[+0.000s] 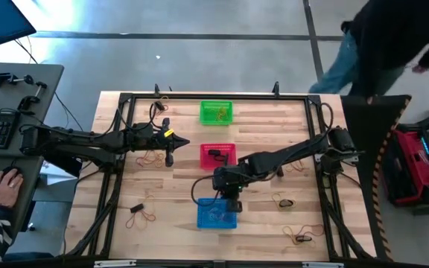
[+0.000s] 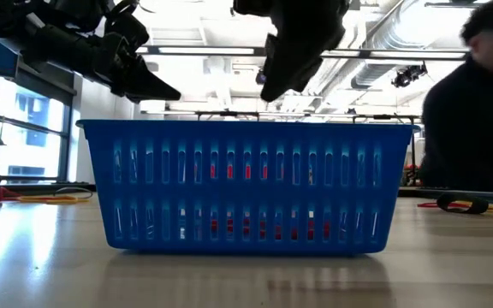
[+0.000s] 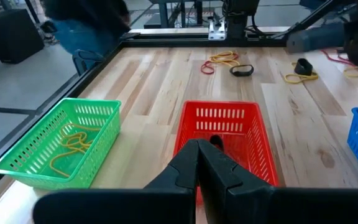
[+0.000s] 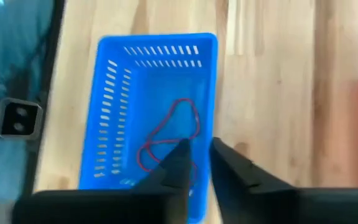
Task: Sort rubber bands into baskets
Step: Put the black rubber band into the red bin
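Right gripper (image 4: 196,155) over blue basket (image 4: 104,93), fingers narrowly apart, empty; red band (image 4: 166,134) inside. I judge drop done. Left gripper (image 3: 199,163) closed near red basket (image 3: 225,118). Next: fetch loose bands (image 1: 296,237).

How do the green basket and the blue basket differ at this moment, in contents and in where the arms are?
The green basket holds yellow-tan rubber bands; the blue basket holds red-orange ones. The green basket sits at the table's far edge with no tool above it; the blue basket sits near the front, with the right tool hanging over it, fingers slightly parted and empty. The left tool, shut, points at the red basket instead. Both are mesh baskets of like size.
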`<state>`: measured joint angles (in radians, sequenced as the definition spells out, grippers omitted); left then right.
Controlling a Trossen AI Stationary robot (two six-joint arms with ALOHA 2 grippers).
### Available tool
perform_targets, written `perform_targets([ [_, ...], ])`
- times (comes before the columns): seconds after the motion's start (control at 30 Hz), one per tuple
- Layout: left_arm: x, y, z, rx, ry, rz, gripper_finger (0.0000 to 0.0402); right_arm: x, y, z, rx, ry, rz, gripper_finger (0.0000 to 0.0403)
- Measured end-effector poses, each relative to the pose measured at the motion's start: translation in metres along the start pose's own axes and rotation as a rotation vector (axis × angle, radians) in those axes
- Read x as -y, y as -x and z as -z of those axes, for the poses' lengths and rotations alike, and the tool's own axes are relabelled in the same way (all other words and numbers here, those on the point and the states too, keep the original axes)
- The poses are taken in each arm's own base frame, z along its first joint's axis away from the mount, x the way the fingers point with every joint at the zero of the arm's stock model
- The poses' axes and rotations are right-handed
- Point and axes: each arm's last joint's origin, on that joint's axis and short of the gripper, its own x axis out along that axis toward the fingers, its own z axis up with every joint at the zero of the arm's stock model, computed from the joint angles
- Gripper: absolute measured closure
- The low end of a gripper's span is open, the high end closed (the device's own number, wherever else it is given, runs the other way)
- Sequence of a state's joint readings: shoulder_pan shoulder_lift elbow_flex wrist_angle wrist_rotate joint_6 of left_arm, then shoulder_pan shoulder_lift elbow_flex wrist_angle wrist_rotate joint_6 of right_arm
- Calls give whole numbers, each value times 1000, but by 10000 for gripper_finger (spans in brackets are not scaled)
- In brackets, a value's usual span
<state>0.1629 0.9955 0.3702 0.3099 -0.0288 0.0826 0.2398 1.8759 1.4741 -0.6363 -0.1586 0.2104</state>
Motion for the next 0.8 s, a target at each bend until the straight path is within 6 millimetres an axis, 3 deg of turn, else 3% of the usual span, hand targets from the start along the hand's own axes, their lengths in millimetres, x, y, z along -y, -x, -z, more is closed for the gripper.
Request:
perform_targets([
  [0.07, 0, 0, 0, -1, 0, 0, 401, 2, 1, 0, -12, 39, 16, 393],
  [0.2, 0, 0, 1, -7, 0, 1, 401, 13, 5, 3, -51, 43, 81, 399],
  [0.43, 0, 0, 1, -11, 0, 1, 401, 21, 37, 7, 28, 72, 146, 402],
  [0.63, 0, 0, 1, -13, 0, 1, 401, 34, 52, 37, 130, -4, 172, 403],
  [0.8, 0, 0, 1, -14, 0, 1, 401, 37, 51, 71, 173, -135, 182, 403],
])
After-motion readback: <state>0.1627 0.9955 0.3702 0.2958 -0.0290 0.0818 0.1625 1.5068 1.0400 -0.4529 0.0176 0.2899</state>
